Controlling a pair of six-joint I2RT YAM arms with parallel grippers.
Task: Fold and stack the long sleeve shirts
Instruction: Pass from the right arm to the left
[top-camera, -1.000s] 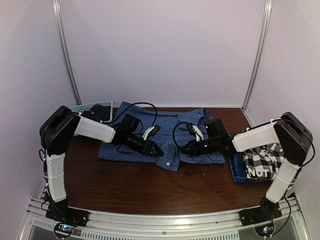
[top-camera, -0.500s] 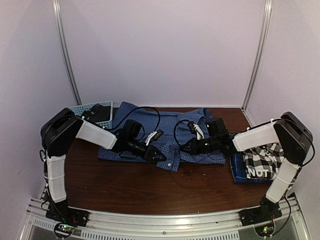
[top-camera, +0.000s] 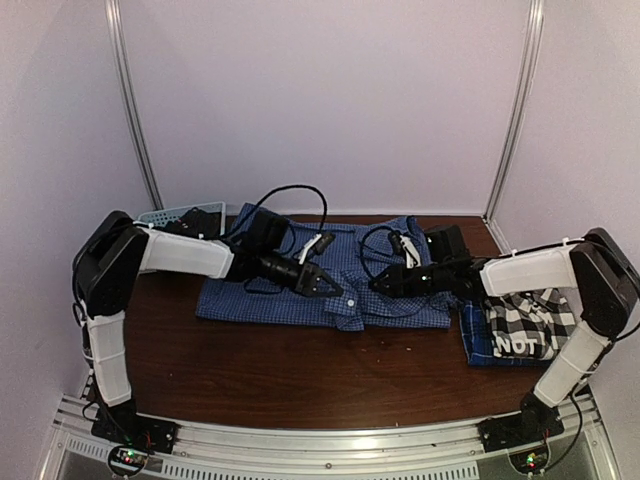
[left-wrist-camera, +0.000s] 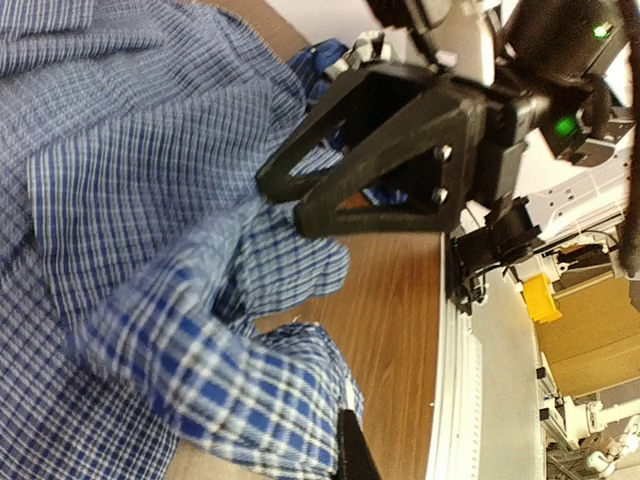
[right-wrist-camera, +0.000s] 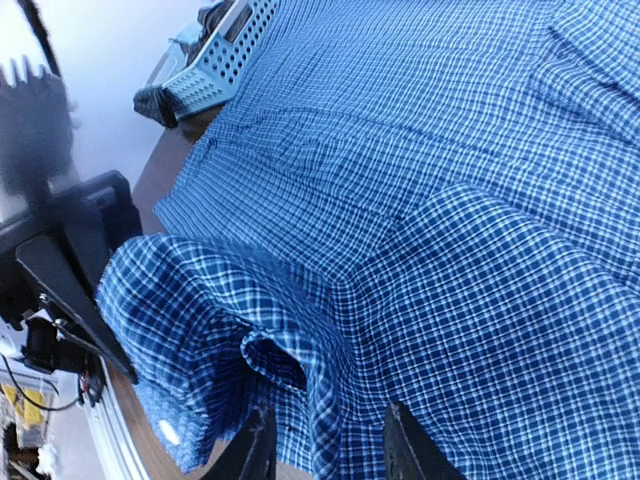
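At the far left, a light blue basket (top-camera: 178, 214) sits at the back of the brown table (top-camera: 300, 385). Next to it, the blue check shirt (top-camera: 250, 300) lies spread across the middle. The left gripper (top-camera: 334, 287) pinches a raised fold of that shirt. Just beside it, the right gripper (top-camera: 378, 284) opens over the same shirt. At the far right, the black-and-white shirt (top-camera: 525, 325) lies on the dark blue plaid shirt (top-camera: 473, 340).

Light blue lattice basket (top-camera: 160, 215) is sitting in the far left corner of the dark brown wooden tabletop (top-camera: 300, 370), looking slightly tipped.
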